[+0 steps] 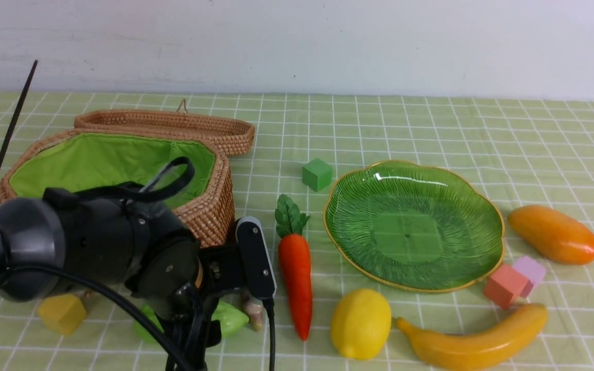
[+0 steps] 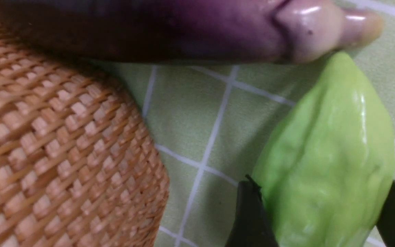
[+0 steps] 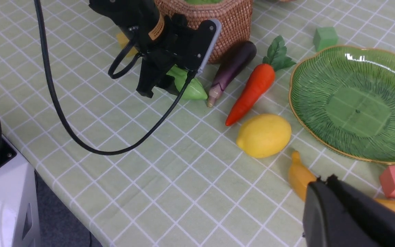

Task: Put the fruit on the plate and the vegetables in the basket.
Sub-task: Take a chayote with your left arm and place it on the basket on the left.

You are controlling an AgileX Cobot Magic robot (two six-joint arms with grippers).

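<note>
Left gripper [image 2: 321,219] pinches the gourd [image 2: 327,137], it seems; nothing is sorted yet: the plate [image 1: 413,232] is bare, carrot [image 1: 295,268] and eggplant [image 3: 233,65] lie outside the basket [image 1: 209,214].

The front camera sits high between the arms, facing the wall [image 1: 297,41] across the table [image 1: 431,129], the left arm [image 1: 96,242] looming close. The left wrist camera is pressed right up to gourd [image 2: 327,164], eggplant [image 2: 149,27] and basket [image 2: 46,137]. The right wrist camera looks down from farther off, sharing carrot [image 1: 296,273], lemon [image 1: 361,323] and plate [image 1: 413,232] with the front.
</note>
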